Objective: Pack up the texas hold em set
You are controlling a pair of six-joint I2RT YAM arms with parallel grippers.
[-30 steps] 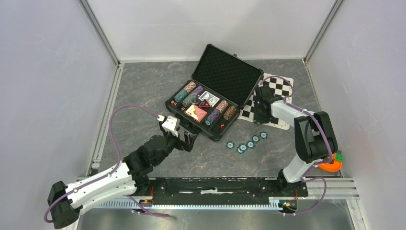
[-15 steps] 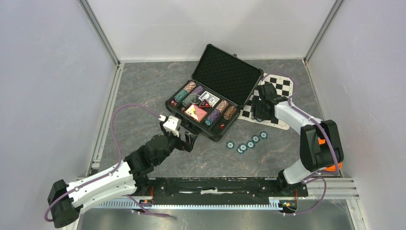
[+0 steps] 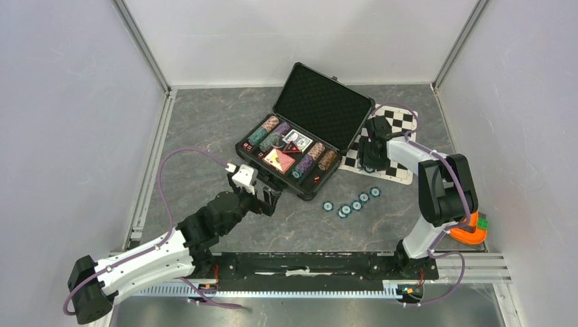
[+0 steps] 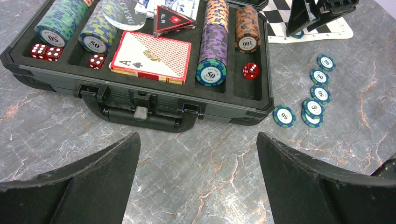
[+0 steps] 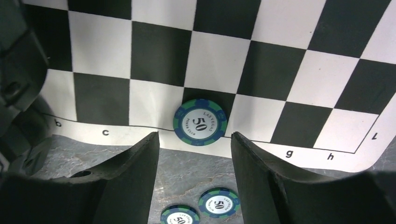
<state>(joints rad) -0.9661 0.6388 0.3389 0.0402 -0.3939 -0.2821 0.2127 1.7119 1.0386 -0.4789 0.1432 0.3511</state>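
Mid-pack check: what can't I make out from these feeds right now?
- Top view: the right tool partly hides the chip on the chequered mat; only the right wrist shows it whole.
- Left wrist view: the top edge cuts off the blue deck and the case lid.
- Right wrist view: the bottom edge cuts one loose chip.
- Top view: the chip stacks are too small to read.

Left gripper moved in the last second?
No. The left gripper sits at the same spot just in front of the case, at its near edge.
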